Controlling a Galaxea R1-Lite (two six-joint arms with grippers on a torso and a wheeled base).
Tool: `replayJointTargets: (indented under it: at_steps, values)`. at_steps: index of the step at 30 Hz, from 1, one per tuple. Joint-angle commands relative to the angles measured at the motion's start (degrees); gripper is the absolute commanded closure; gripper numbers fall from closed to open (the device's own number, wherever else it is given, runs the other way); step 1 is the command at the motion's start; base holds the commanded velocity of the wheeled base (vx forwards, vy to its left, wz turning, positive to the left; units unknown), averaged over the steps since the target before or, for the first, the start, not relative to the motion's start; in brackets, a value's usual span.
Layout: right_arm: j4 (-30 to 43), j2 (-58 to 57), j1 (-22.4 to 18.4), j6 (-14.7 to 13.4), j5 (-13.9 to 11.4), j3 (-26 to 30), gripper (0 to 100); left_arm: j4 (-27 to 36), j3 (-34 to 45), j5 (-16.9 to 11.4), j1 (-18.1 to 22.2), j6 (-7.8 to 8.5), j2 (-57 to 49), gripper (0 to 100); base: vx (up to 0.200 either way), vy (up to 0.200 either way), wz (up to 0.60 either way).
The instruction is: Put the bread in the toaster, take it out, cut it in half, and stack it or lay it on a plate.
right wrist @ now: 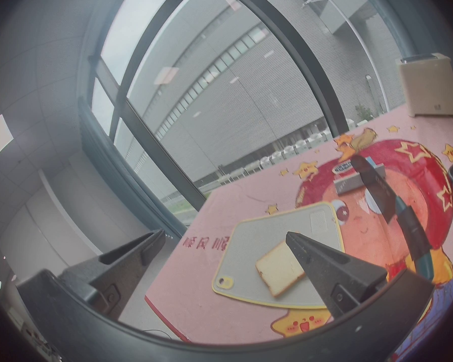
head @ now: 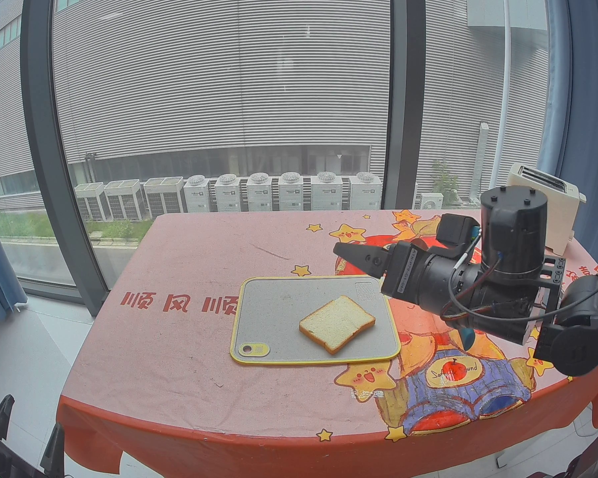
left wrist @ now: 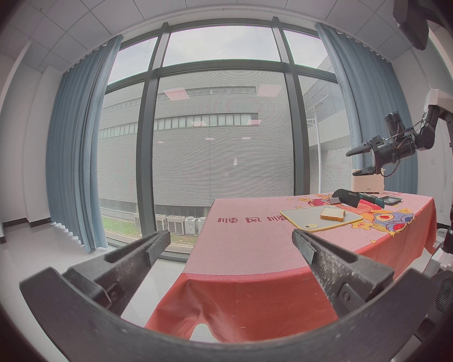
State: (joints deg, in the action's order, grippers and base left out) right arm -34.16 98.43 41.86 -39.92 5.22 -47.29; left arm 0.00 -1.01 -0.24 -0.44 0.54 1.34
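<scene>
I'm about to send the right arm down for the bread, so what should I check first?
1. Bread whole, lying flat on the cutting board: ok.
2. Right gripper open, empty, above the table by the board's far right corner: ok.
3. Left gripper open, off the table's edge, out of the way: ok.
4. Toaster upright at the table's far right corner, slots up: ok.
5. Toaster slots empty: cannot tell.
6. Knife lying on the table off the board, clear of the bread: ok.
</scene>
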Motion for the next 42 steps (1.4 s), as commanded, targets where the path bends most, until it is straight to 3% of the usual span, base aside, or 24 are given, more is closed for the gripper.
replayJointTargets:
  at_steps: [1, 6, 14, 17, 21, 28, 30, 39, 42]
  values:
    - [-5.22, -2.71, -0.03, 2.13, -0.03, 4.48, 0, 0.0, 0.92, -0.02, 0.0, -0.01, 0.07, 0, 0.0, 0.0, 0.0]
    - [-7.94, -5.88, -0.64, 6.26, -0.56, 8.62, 0, 0.0, 0.92, -0.55, 0.0, -0.01, 0.07, 0, 0.0, 0.0, 0.0]
    - [-14.27, -8.69, -0.47, 9.16, -1.0, 13.71, 0, 0.0, 0.92, -0.46, 0.09, -0.1, 0.07, 0, 0.0, 0.0, 0.0]
    - [-16.55, -9.13, -0.82, 11.45, -2.93, 14.06, 0, 0.0, 0.92, -0.46, 0.09, -0.1, 0.07, 0, 0.0, 0.0, 0.0]
    - [-16.82, -9.22, -0.99, 14.08, -3.37, 15.65, 0, 0.0, 0.92, -0.46, 0.09, -0.1, 0.07, 0, 0.0, 0.0, 0.0]
    - [-16.99, -9.04, -0.73, 18.92, -3.28, 17.23, 0, 0.0, 0.92, -0.46, 0.09, -0.1, 0.07, 0, 0.0, 0.0, 0.0]
    - [-16.91, -9.13, -0.82, 21.47, -3.2, 17.67, 0, 0.0, 0.92, -0.37, 0.09, -0.1, 0.07, 0, 0.0, 0.0, 0.0]
    - [-16.73, -10.27, -1.96, 24.1, -2.41, 17.67, 0, 0.0, 0.92, -0.46, 0.09, -0.1, 0.07, 0, 0.0, 0.0, 0.0]
    - [-16.29, -10.1, -3.72, 26.48, -1.61, 17.58, 0, 0.0, 0.92, -0.46, 0.09, -0.1, 0.07, 0, 0.0, 0.0, 0.0]
